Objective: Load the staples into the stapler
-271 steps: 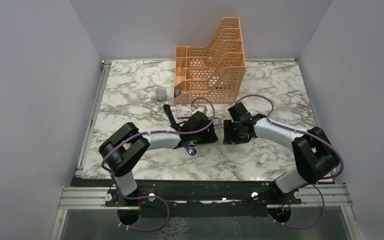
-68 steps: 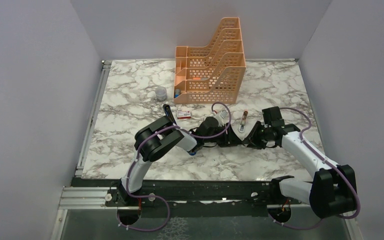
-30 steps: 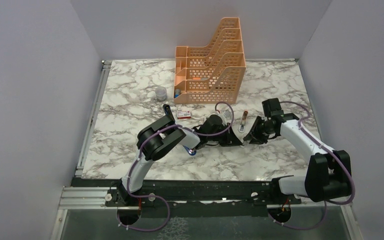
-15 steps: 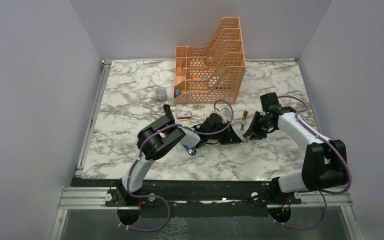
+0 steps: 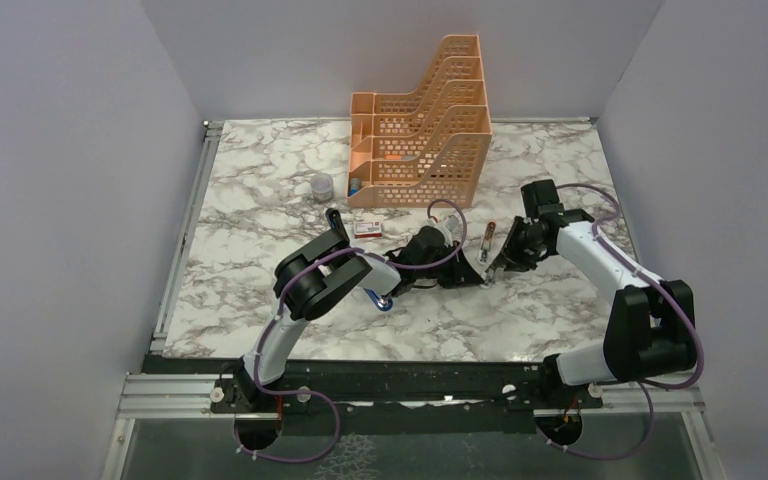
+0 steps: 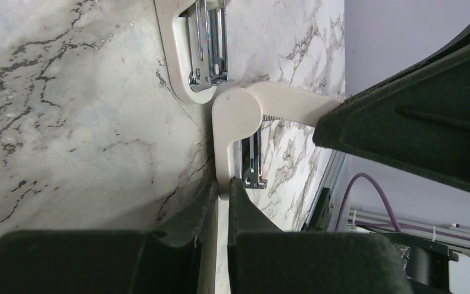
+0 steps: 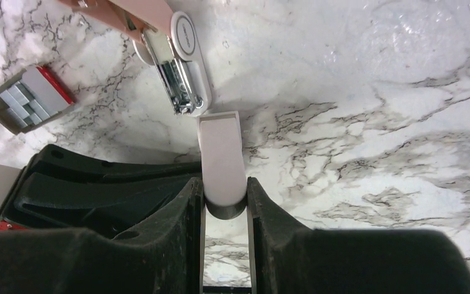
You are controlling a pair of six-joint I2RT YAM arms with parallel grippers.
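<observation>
The blue stapler [image 5: 383,300] lies partly under my left forearm, its black end [image 5: 335,222] sticking out behind. The staples sit in a dark tray [image 7: 27,101] next to their red-and-white box [image 5: 367,228]. Both grippers meet at mid-table on one white hinged piece [image 7: 220,153]. My left gripper [image 6: 223,184] is shut on its thin leg. My right gripper [image 7: 223,184] is shut on its rounded end. The piece's bend [image 6: 235,110] lies beside a small pink-and-white mini stapler [image 7: 183,55] with a bare metal channel.
An orange file organiser [image 5: 420,120] stands at the back centre, with a small clear cup [image 5: 321,186] to its left. The mini stapler [image 5: 487,238] lies just behind the two grippers. Grey walls close in the marble table [image 5: 260,160] on three sides.
My right gripper has swung a little toward the back with the white piece and its arm is still bent. The left arm has moved to the right and is now gripping.
</observation>
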